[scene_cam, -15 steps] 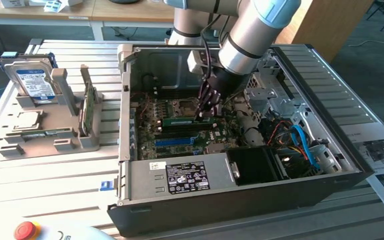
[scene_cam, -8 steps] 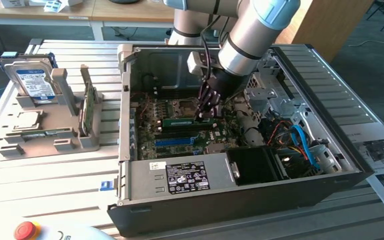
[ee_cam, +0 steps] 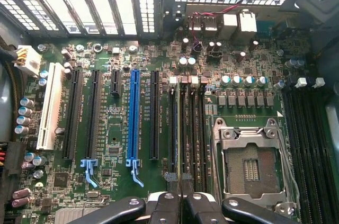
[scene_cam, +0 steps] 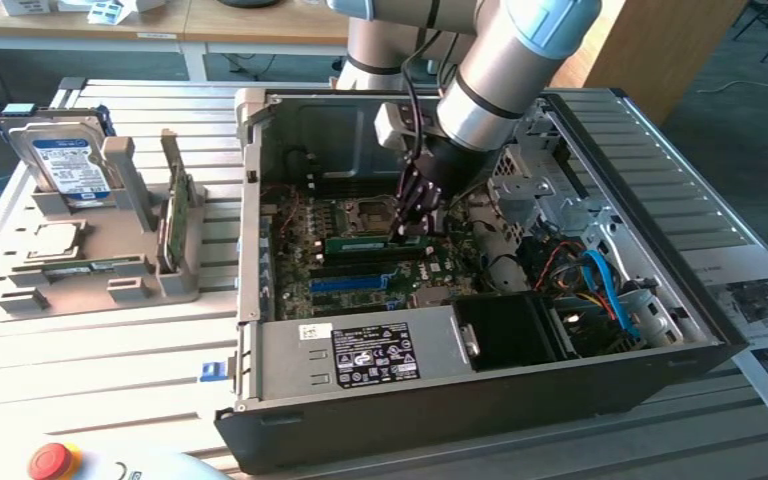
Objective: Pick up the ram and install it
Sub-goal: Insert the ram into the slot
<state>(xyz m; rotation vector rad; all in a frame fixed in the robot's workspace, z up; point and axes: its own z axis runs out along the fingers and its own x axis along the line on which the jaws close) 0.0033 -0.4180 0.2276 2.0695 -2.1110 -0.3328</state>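
My gripper (scene_cam: 415,235) is deep inside the open computer case (scene_cam: 257,250), low over the motherboard (ee_cam: 111,144). Its black fingers (ee_cam: 165,209) are pressed together on the ram (scene_cam: 357,243), a narrow green stick lying along the black memory slots. In the wrist view the ram (ee_cam: 181,139) is edge-on, a thin line running away from the gripper (ee_cam: 180,203) between the slots beside the bare CPU socket (ee_cam: 249,168). Whether the stick is fully down in its slot I cannot tell.
The long blue slot strip (ee_cam: 132,113) and other black slots lie beside the memory slots. On the exterior view's left, a grey holder (scene_cam: 117,270) carries a hard drive (scene_cam: 71,160), a wider green card (scene_cam: 177,205) and a CPU (scene_cam: 44,240). The power supply (scene_cam: 371,355), drive cage and blue cables (scene_cam: 604,285) crowd the case.
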